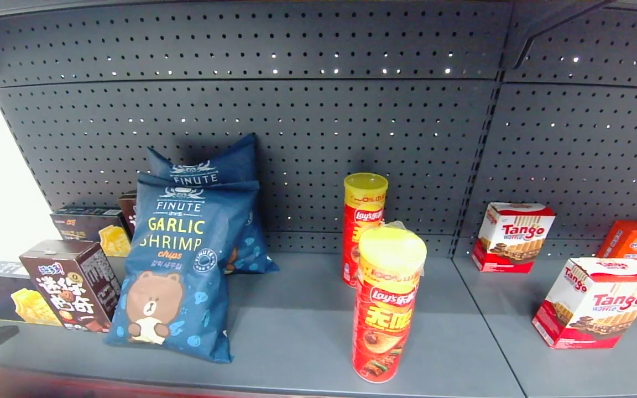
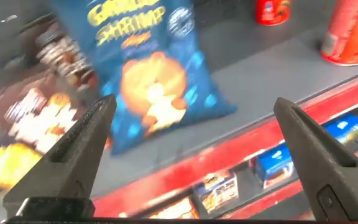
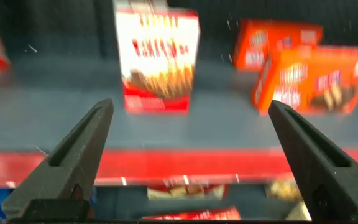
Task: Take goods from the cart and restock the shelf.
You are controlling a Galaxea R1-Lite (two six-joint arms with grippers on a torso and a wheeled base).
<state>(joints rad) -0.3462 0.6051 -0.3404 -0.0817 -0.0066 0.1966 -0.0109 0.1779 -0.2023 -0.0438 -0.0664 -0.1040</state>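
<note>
Chips bag [image 2: 149, 79] beyond left tool [image 2: 194, 101]

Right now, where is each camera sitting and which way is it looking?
Head view: on the robot's head, looking forward and down at the shelf with the front chip bag, front can and boxes.
Left wrist view: on the left wrist, facing the shelf edge and front chip bag, past the open left end effector.
Right wrist view: on the right wrist, facing a white box and orange boxes, past the open right end effector.
Shared: head and left wrist views both see the front chip bag and front can.
</note>
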